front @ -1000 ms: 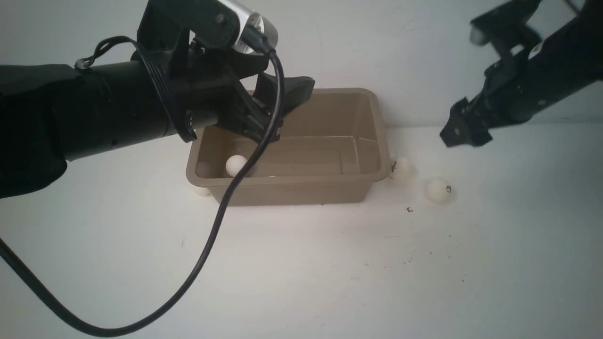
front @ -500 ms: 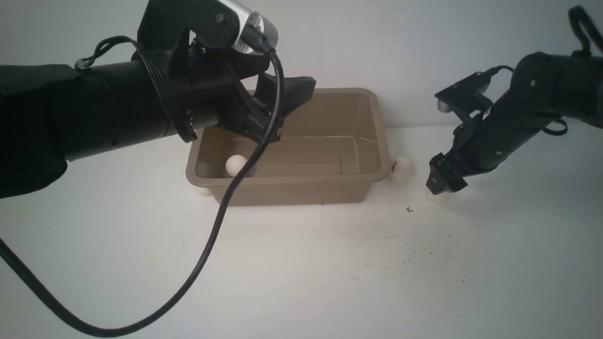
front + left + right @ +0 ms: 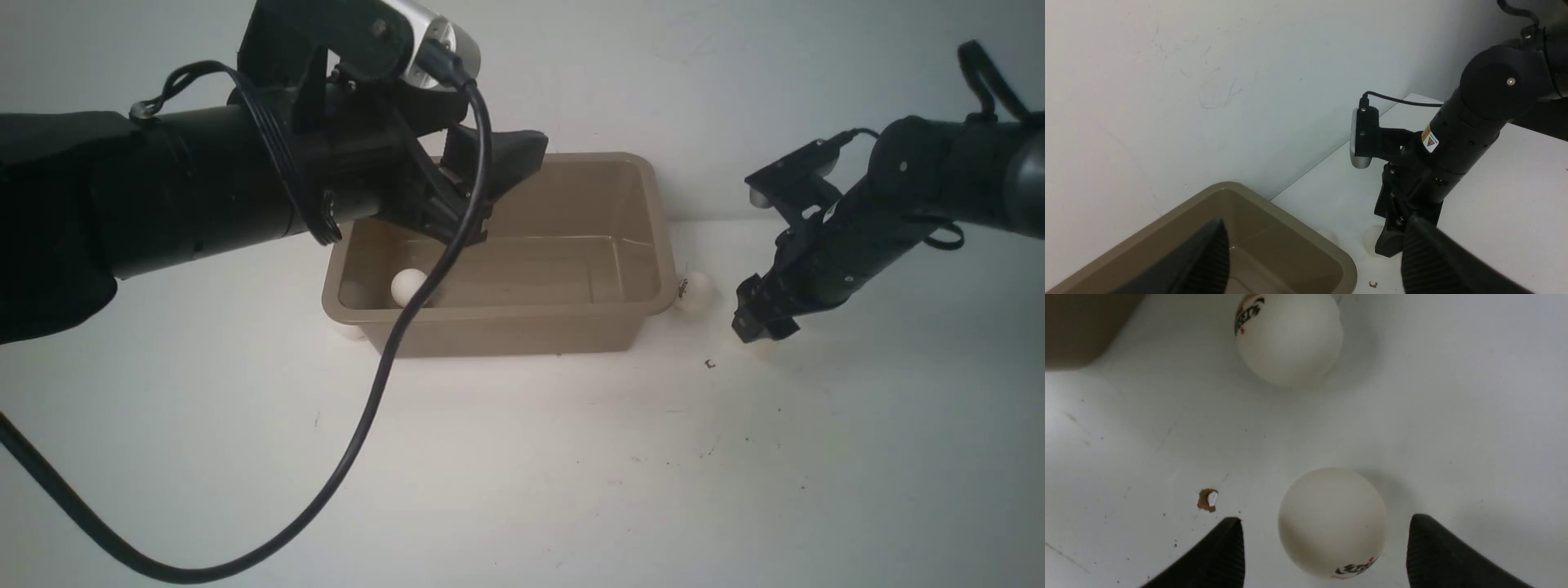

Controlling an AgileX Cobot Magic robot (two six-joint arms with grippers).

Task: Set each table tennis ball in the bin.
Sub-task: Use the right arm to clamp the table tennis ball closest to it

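Right gripper point(image 3: 757, 321) is down at the table point(image 3: 571, 457) with its jaws parted around one table tennis ball point(image 3: 1332, 522), and I see a gap on both sides, so nothing is gripped. Another ball point(image 3: 695, 291) lies just beside the right near corner of the bin point(image 3: 506, 314), and a third ball point(image 3: 407, 286) sits inside it. My left gripper point(image 3: 1314, 228) hangs spread wide over the bin.

The black left arm point(image 3: 163, 196) reaches in almost level from the left of the rectangular grey-brown plastic bin point(image 3: 498, 309), with its wrist above the bin's left end. The left gripper point(image 3: 486, 196) hangs over the bin's inside, jaws spread wide. The black right arm point(image 3: 898, 204) slopes downward to the right of the bin. The right gripper point(image 3: 1323, 522) points down at about the level of the bin's base, its ribbed fingers point(image 3: 1216, 555) parted.
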